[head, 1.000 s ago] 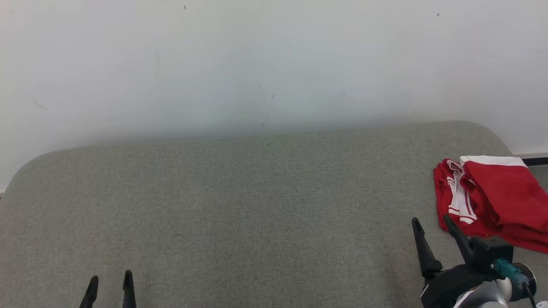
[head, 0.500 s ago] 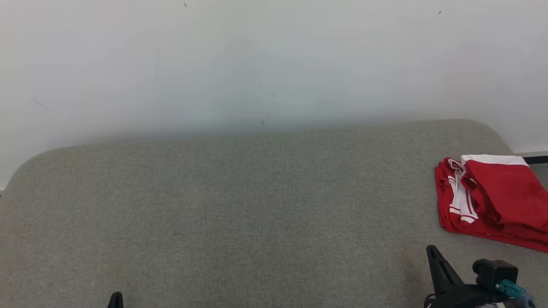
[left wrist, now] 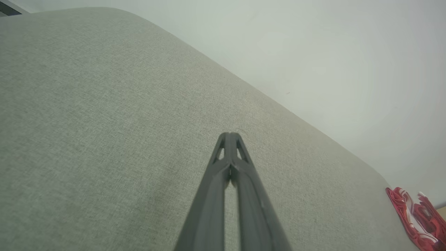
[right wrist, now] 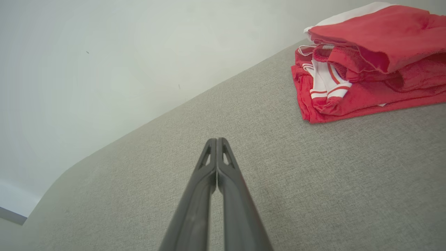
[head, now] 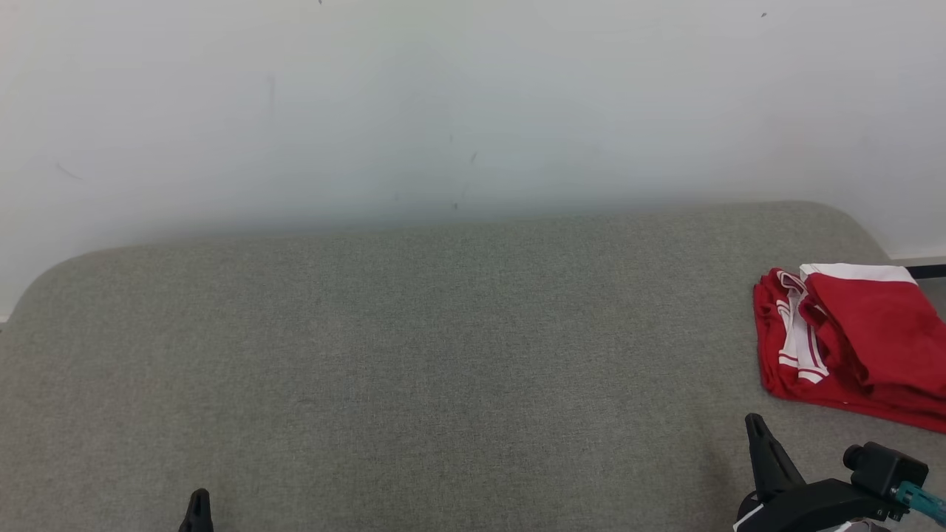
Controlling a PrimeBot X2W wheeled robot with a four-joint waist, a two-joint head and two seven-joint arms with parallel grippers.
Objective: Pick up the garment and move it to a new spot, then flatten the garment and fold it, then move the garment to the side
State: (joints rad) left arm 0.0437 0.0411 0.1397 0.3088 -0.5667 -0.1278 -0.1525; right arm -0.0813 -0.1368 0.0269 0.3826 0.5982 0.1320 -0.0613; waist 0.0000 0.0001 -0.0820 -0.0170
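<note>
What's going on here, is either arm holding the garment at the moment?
No. The red and white garment lies folded in a pile at the right end of the grey padded surface, and nothing touches it. The right gripper is shut and empty over bare fabric just short of the pile. The left gripper is shut and empty too, over the left part. Folding and setting aside look done.
</note>
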